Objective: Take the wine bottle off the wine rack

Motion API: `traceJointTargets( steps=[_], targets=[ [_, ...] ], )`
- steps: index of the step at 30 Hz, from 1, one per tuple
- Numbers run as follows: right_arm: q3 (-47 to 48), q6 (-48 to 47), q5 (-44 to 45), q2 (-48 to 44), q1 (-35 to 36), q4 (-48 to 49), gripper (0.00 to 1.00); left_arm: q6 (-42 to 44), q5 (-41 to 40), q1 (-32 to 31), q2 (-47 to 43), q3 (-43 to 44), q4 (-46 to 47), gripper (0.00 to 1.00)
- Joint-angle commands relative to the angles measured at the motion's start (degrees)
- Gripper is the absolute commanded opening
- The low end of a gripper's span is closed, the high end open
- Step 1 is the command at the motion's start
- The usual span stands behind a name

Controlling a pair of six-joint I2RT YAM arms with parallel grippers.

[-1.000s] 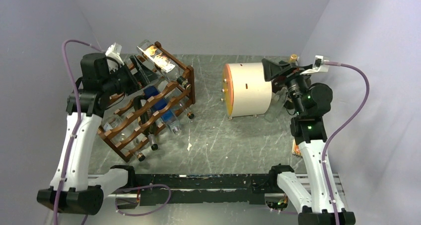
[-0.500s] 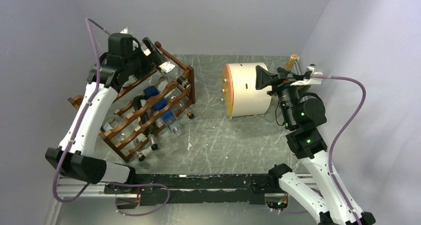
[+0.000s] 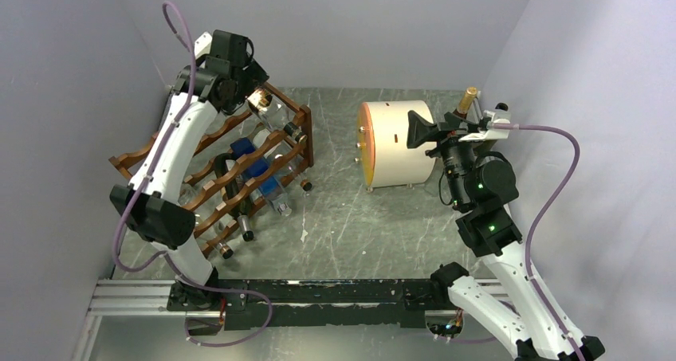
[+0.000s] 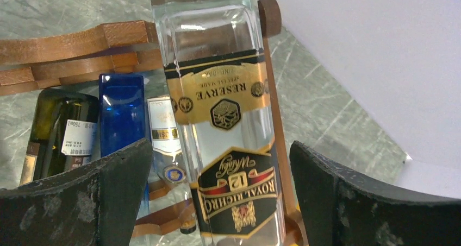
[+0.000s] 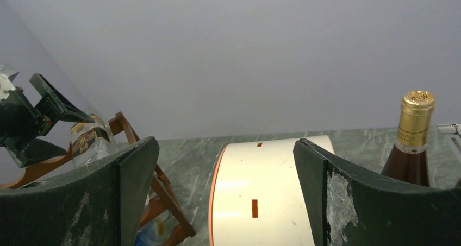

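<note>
The reddish-brown wine rack [image 3: 239, 174] stands at the left of the table, with several bottles in its tiers. A clear square bottle [image 4: 228, 121] with a black and gold label lies on its top tier; it also shows in the top view [image 3: 275, 112]. My left gripper [image 4: 220, 197] is open and straddles this bottle's labelled body, with a gap on each side. In the top view it hangs over the rack's back corner [image 3: 257, 98]. My right gripper [image 3: 418, 128] is open and empty above the cream drum [image 3: 398, 142].
A blue bottle [image 4: 120, 113] and a dark green bottle [image 4: 60, 132] lie in lower tiers beside the clear one. An amber bottle with a gold foil top [image 5: 413, 143] stands to the right of the drum at the right wall. Grey walls close in on three sides.
My left arm has dipped slightly and swung back over the rack, bringing its open gripper round the clear bottle. My right gripper has drawn back slightly above the drum.
</note>
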Motion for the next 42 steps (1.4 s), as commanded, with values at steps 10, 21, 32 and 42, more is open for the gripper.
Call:
traceJointTargets(
  steps=[10, 21, 32, 42],
  targets=[
    [-0.7, -2.88, 1.15, -0.48, 1.16, 1.3, 1.0, 0.8, -4.07, -0.64, 8.62, 4.63, -0.39, 0.96],
    [-0.17, -3.56, 1.0, 0.19, 1.16, 0.72, 1.0, 1.69, -2.31, -0.66, 8.74, 1.31, 3.35, 0.71],
    [0.84, -3.65, -2.08, -0.22, 1.16, -0.59, 1.0, 1.16, 0.6, -0.13, -0.5, -7.65, 11.33, 0.32],
    [3.5, -1.72, -5.9, -0.16, 1.16, -2.92, 1.0, 1.12, 9.06, 4.82, -14.13, -22.28, 24.24, 0.07]
  ],
)
